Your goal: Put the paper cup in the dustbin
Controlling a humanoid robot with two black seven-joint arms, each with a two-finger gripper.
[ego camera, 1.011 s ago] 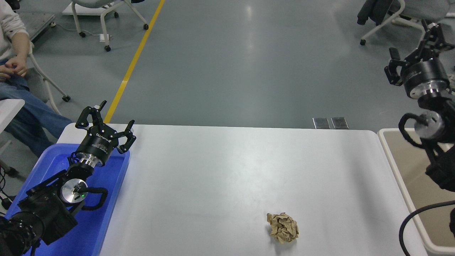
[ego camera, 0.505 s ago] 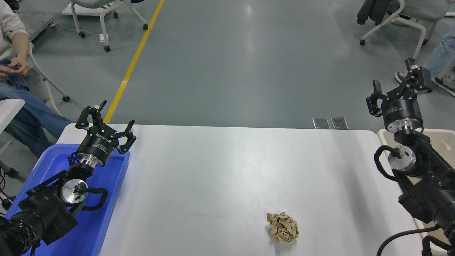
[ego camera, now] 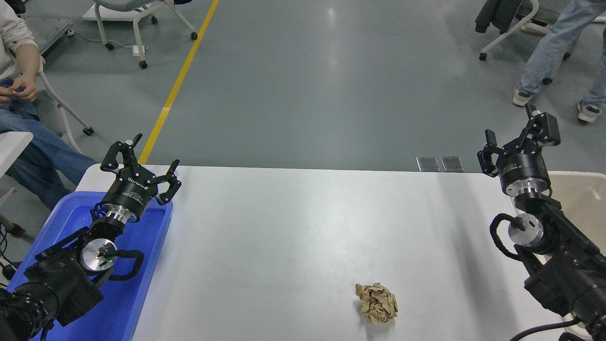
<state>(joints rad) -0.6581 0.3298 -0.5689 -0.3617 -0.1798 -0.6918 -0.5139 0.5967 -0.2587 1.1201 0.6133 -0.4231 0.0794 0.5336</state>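
One crumpled paper ball point(ego camera: 377, 303) lies on the white table point(ego camera: 293, 237); both tools, left point(ego camera: 140, 158) and right point(ego camera: 518, 142), gape empty.

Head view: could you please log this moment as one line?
right pincer: open, empty, by bin | left pincer: open, parked over tray | cup: not visible | paper ball: on table

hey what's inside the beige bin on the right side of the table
Only a bare patch of the dustbin's beige inner wall shows. The right arm and its open pincer cover most of the opening, and the rest is out of frame. No paper cup is visible.
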